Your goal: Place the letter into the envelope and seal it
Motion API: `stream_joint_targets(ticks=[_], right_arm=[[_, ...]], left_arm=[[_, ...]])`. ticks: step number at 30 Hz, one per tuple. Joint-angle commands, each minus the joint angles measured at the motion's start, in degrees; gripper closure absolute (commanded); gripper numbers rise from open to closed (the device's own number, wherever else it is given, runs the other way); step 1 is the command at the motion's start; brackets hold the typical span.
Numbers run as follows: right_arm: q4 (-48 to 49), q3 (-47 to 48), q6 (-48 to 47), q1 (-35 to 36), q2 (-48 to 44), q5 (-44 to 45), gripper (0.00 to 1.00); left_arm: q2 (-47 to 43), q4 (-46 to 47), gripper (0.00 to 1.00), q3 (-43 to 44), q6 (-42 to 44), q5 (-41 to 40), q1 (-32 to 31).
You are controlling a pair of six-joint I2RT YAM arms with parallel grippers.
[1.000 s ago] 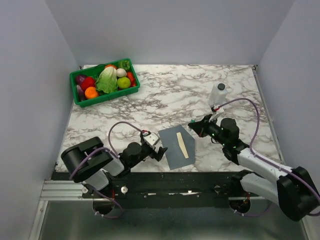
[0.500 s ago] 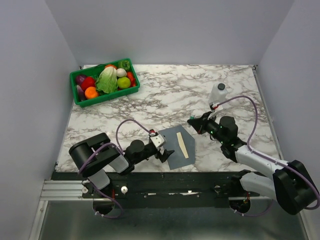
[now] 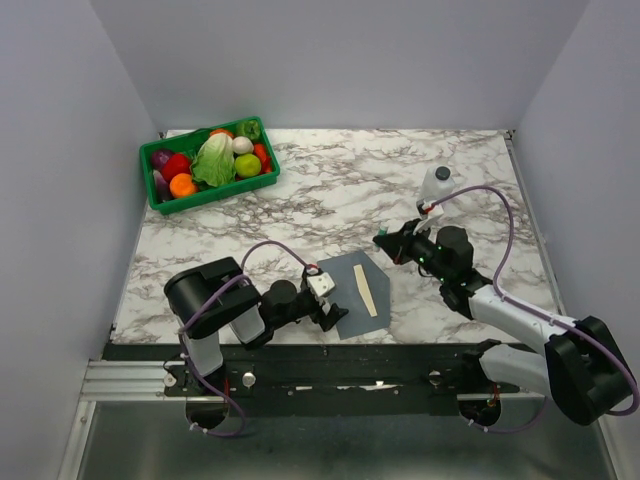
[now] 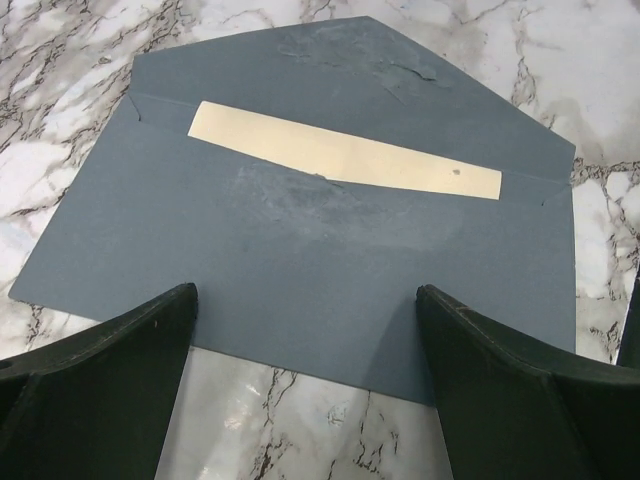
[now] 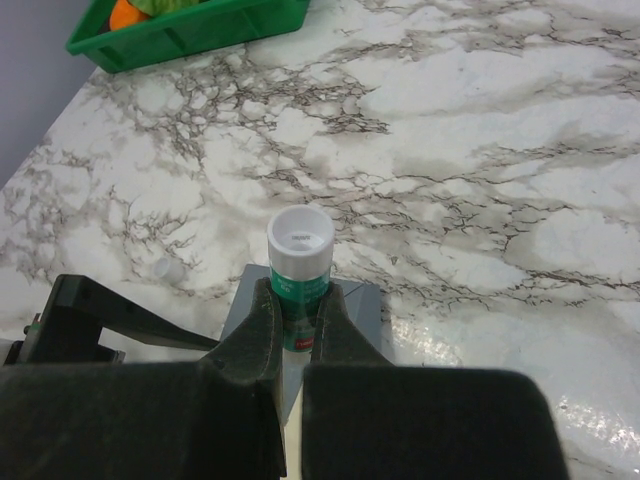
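The first half looks done. The letter (image 4: 340, 160) sits inside the envelope (image 4: 330, 290), with only a cream strip showing along the mouth. The envelope lies flat on the desk (image 3: 400, 190) near its front edge, between my two arms. Its flap is folded back and open, pointing away from my left wrist.

Sealing is what is left: glue on the flap, then fold it down and press. There are dull smears on the flap and on the body below the mouth. I cannot tell whether they are glue, so I count the gluing as not finished.

My left claw (image 4: 305, 300) is spread as wide as it goes and holds nothing. It sits low at the envelope's near long edge, one finger towards each end of that edge, reaching in from the left. I cannot say whether the fingers (image 4: 110, 370) touch the paper. From here I judge it is placed to pin the envelope down.

My right claw (image 5: 297, 320) is pinched on a glue stick (image 5: 300, 250) with a green body and white end. The arm stretches forward and left, so the stick's end hangs over the flap's tip. I cannot tell whether it touches the paper.
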Motion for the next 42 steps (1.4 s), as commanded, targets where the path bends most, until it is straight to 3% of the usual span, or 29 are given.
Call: stream_joint_targets(ticks=[1, 18, 29, 42], right_arm=[[-0.8, 1.0, 0.6, 0.3, 0.9, 0.2, 0.99], [-6.6, 2.5, -0.1, 0.4, 1.7, 0.9, 0.99], [-7.1, 2.3, -0.8, 0.3, 1.2, 1.0, 0.99], [-4.5, 1.0, -2.0, 0.5, 0.2, -1.6, 0.99]], left_arm=[[2.3, 21.3, 0.01, 0.5, -1.5, 0.5, 0.3], [7.8, 21.3, 0.05, -2.0, -1.4, -3.6, 0.3], [10.1, 21.1, 0.05, -1.9, 4.5, -10.9, -1.7], [13.0, 21.1, 0.06, -1.2, 5.3, -12.7, -3.2]])
